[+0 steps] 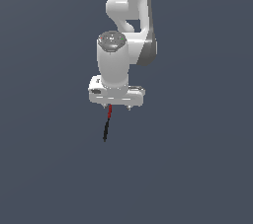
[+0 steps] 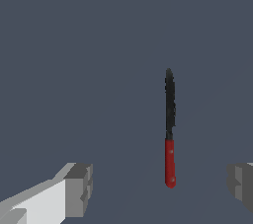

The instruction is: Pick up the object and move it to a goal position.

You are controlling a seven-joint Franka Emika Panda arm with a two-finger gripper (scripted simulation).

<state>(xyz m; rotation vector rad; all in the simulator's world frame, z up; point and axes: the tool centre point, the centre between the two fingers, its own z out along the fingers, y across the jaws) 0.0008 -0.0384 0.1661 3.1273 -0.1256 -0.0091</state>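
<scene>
The object (image 1: 107,124) is a knife with a black blade and a red handle. It lies on the plain grey surface, its red end just under my hand and its black tip pointing away toward the bottom of the exterior view. My gripper (image 1: 117,107) hangs over the red end, pointing down. In the wrist view the gripper (image 2: 159,186) is open wide, and the object (image 2: 170,119) lies between the two grey fingertips (image 2: 79,188), closer to one than the other. The fingers touch nothing.
The white arm (image 1: 126,16) rises behind the gripper in the exterior view. The grey surface (image 1: 197,168) spreads evenly around the knife, with no other objects, edges or goal marker in sight.
</scene>
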